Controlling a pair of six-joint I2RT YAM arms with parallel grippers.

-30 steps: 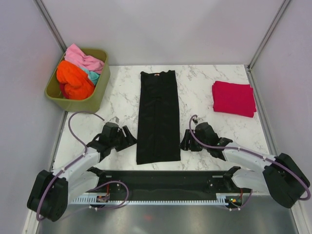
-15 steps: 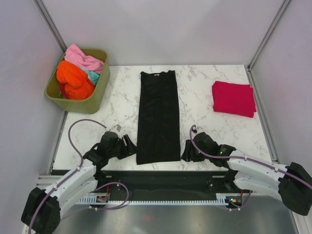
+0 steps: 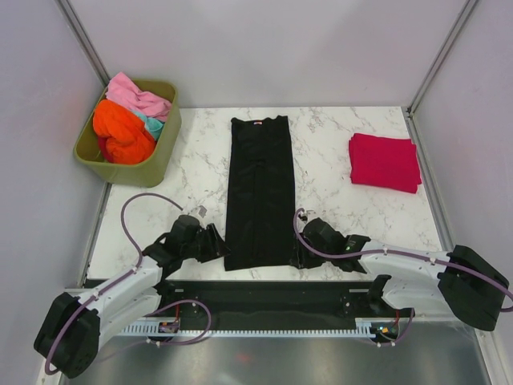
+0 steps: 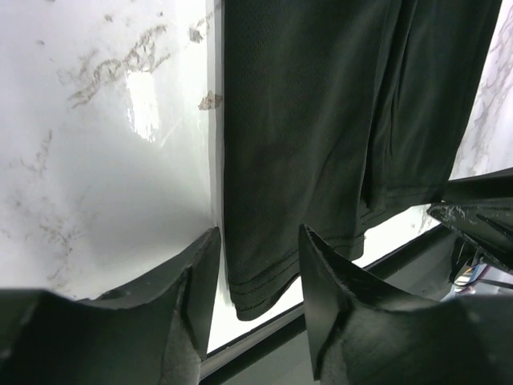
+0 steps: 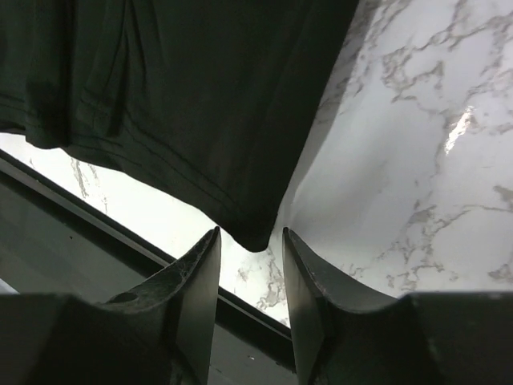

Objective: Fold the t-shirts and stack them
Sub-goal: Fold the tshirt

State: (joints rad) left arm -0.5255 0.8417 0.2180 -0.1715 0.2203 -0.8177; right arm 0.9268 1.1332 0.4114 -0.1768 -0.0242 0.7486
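The tabletop (image 3: 345, 160) is white marble with grey veins, closed in on three sides by plain pale grey walls (image 3: 280, 48) and edged along the near side by a dark rail (image 3: 264, 298). Five t-shirts are in view, along with one tub and two arms. The black t-shirt (image 3: 259, 192) lies flat in the middle of the tabletop, folded into a narrow strip. Its long axis runs from the near edge straight to the far side, with the collar and a small neck label (image 3: 256, 124) at the far end and the hem at the near end. The crimson t-shirt (image 3: 385, 162) sits folded into a rectangle at the far right, well apart from the black one. The olive-green tub (image 3: 164, 160) stands at the far left corner and holds three loose shirts: the orange t-shirt (image 3: 120, 132), the pink t-shirt (image 3: 136, 95) and the teal t-shirt (image 3: 154, 126), of which only a little shows between the other two. The left hand (image 3: 215, 243) is low at the near left corner of the hem, jaws parted with one finger (image 4: 192, 305) on either side of that corner. The right hand (image 3: 296, 250) is at the near right corner, jaws parted with a narrow gap and the corner tip just ahead of them.
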